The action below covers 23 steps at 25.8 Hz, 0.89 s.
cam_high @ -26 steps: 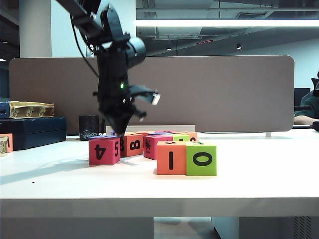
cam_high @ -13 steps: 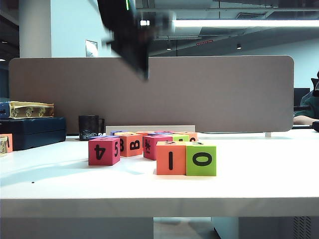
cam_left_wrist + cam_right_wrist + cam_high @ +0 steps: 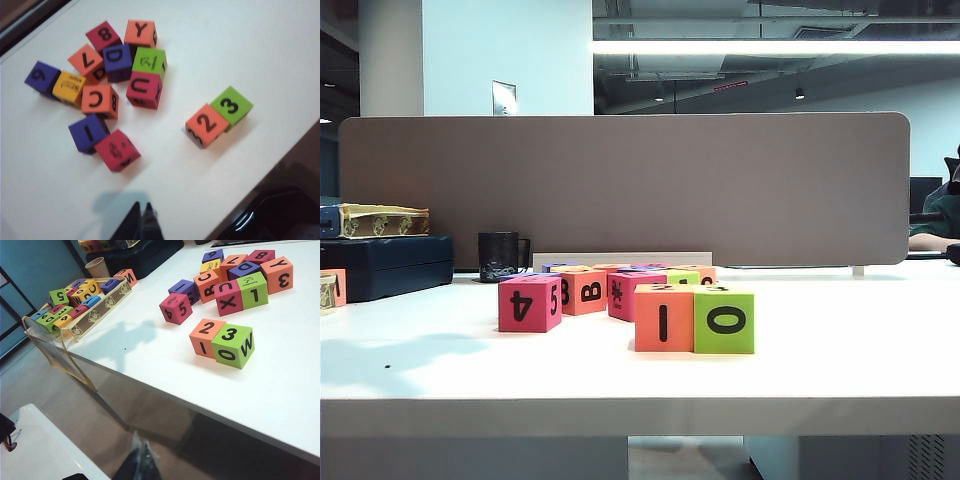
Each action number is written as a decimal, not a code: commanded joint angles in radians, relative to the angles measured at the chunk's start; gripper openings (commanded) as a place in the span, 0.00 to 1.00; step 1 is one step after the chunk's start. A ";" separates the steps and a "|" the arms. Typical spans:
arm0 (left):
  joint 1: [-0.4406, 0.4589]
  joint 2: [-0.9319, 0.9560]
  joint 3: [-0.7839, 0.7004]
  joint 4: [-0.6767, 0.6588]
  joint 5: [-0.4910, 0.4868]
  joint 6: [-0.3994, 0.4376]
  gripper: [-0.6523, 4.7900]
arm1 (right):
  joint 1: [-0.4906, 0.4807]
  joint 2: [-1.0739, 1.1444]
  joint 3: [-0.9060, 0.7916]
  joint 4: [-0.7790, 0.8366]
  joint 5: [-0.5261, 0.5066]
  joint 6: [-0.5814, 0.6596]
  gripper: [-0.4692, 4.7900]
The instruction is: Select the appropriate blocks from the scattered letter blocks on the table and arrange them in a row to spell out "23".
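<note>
From my console, the orange block point(image 3: 207, 124) and the lime green block point(image 3: 231, 105) sit touching in a row near the bench point(image 3: 840, 370) front edge, tops reading "2" and "3", so I judge the word spelled and only pulling back left. Behind them lies the loose cluster of spare blocks point(image 3: 107, 80). The left gripper point(image 3: 142, 220) hangs high above the bench, fingers pressed together on nothing. The right gripper point(image 3: 141, 455) hangs off the bench's edge, fingers likewise together, empty.

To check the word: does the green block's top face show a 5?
No, the green block shows a 3 on top, beside the orange block.
</note>
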 commanded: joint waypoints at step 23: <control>-0.001 -0.828 -0.895 0.175 -0.004 -0.306 0.11 | 0.000 0.000 0.003 0.009 0.001 -0.003 0.09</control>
